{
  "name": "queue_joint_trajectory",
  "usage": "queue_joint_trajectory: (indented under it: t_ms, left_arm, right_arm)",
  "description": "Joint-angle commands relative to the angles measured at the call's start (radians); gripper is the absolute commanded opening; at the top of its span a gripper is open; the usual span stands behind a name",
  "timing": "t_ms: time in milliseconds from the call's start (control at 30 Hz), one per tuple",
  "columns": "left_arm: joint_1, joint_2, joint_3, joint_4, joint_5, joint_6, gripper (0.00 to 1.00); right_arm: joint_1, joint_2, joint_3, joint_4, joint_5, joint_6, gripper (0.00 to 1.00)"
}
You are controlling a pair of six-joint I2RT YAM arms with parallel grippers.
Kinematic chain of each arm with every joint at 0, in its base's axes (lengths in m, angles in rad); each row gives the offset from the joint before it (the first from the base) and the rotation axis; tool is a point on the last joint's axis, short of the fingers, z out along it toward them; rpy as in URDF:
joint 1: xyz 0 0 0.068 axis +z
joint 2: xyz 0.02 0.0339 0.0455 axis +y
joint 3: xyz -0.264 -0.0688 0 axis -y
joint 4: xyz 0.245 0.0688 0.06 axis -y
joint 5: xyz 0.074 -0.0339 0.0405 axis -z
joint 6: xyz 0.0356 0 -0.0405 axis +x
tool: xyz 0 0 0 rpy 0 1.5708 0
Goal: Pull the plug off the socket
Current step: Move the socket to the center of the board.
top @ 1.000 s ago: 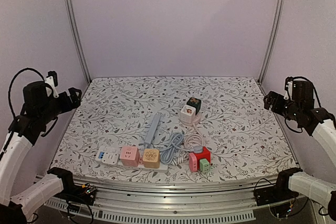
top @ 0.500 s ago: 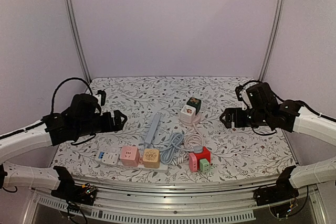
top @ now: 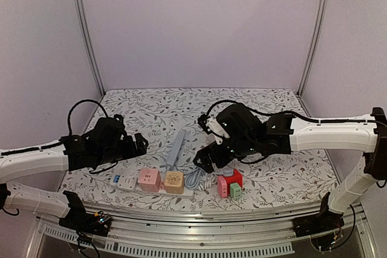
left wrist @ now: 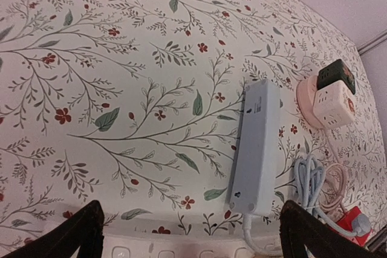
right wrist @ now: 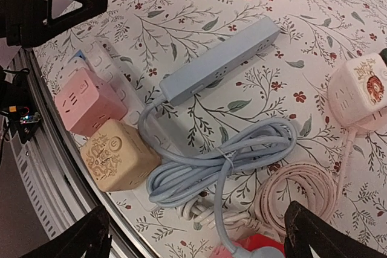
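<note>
A grey-blue plug (right wrist: pixel 261 249) sits in a red cube socket (top: pixel 233 177) at the front right; its blue cable (right wrist: pixel 217 158) is coiled and runs to a blue-grey power strip (left wrist: pixel 257 143). A pink block (top: pixel 222 187) and a green block (top: pixel 235 191) also sit on the red cube. My right gripper (right wrist: pixel 199 241) hangs open above the blue coil, just left of the red cube, holding nothing. My left gripper (left wrist: pixel 195 241) is open over the far edge of a white power strip (left wrist: pixel 181 249), beside the blue-grey strip's cable end.
The white power strip (top: pixel 154 190) at the front carries a pink cube (right wrist: pixel 87 101), a tan cube (right wrist: pixel 118 155) and small white and blue adapters (top: pixel 121 180). A pink cable coil (right wrist: pixel 299 200) leads to a white cube (left wrist: pixel 334 102) with a green cube (left wrist: pixel 335 75) behind it.
Both arms have swung in from the table's sides. The right gripper has come left and forward over the cable coils; the left has advanced a little towards the strips. Both stay open.
</note>
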Motion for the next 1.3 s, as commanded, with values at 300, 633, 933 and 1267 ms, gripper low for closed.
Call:
queue_joint_trajectory:
  t_ms: [300, 633, 933, 1267]
  left_arm:
    - [0.037, -0.095, 0.041, -0.156, -0.021, -0.025, 0.99]
    - [0.045, -0.06, 0.045, -0.121, 0.027, -0.042, 0.99]
    - [0.048, -0.044, 0.044, -0.111, 0.042, -0.041, 1.0]
    - [0.056, -0.063, 0.031, -0.123, 0.043, -0.036, 0.99]
  right_arm:
    - [0.106, 0.368, 0.31, -0.132, -0.098, -0.256, 0.99]
    - [0.168, 0.509, 0.402, -0.141, -0.023, -0.298, 0.96]
    - [0.168, 0.549, 0.436, -0.126, -0.009, -0.32, 0.86]
    - [0.174, 0.537, 0.412, -0.079, 0.084, -0.313, 0.6]
